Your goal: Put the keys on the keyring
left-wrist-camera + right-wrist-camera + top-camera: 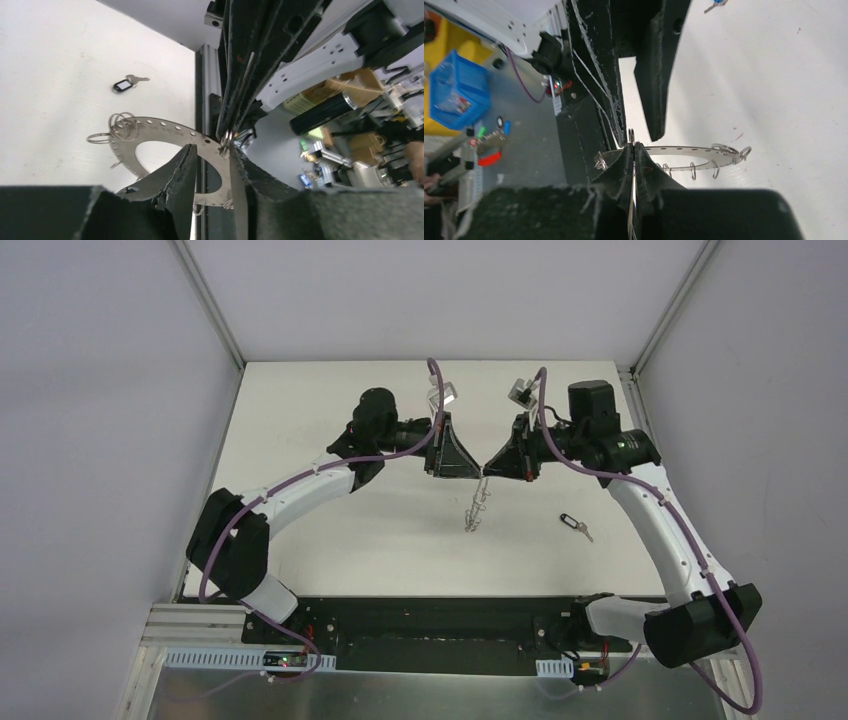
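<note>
While my left gripper point(478, 472) lets go of the keyring's point(150, 135) rim mid-air, my right gripper point(489, 467) meets it tip to tip, fingers pressed together on a wire loop point(631, 136). Black key point(574, 526) lies on the table point(330, 540), well right.

Bright, even light; soft shadows

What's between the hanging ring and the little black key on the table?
Nothing: the top view shows bare table between the keyring and the black key.

White table point(330, 530), grey walls point(100, 390), aluminium corner posts point(208, 300); possibly cluttered shelving beyond.
</note>
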Robot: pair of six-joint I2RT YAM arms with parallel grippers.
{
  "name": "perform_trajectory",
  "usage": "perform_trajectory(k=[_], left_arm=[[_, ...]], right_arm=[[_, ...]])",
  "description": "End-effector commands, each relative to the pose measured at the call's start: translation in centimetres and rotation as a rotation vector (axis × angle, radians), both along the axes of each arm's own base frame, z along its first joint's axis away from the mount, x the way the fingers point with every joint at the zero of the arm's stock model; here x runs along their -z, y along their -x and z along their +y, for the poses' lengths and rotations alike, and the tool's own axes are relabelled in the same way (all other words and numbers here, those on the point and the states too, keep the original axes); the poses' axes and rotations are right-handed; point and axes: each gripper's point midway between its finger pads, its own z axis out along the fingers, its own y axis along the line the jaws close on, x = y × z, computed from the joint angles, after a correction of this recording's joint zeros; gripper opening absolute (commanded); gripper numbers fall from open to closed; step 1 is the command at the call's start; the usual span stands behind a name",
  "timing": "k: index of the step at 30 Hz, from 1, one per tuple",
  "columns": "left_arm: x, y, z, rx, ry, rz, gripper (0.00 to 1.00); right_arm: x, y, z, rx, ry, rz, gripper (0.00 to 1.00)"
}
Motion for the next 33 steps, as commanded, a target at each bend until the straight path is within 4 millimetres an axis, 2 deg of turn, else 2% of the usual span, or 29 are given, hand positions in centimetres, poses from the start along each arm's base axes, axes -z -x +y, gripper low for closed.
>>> perform_trajectory(k=[1, 4, 10, 33], left_arm=[[-1.5, 1.5, 1.5, 0.085, -0.055, -0.234, 0.34], [-0.3, 1.6, 2.2, 0.114, -0.139, -0.329, 0.4], [1.0, 1.9, 2.6, 0.163, -0.199, -0.384, 0.39], [1.2, 3.0, 0.8, 0.233, -0.194, -0.387, 0.23]], right_arm=[[0.1, 1.0, 0.0, -0.06, 0.13, -0.163, 0.0], [0.3, 1.5, 0.3, -0.091, 0.16, -0.183, 0.0], [0.4, 1.9, 1.1, -0.127, 0.173, -0.18, 0.0], [1.3, 2.2, 2.3, -0.167, 0.164, -0.132, 0.0]])
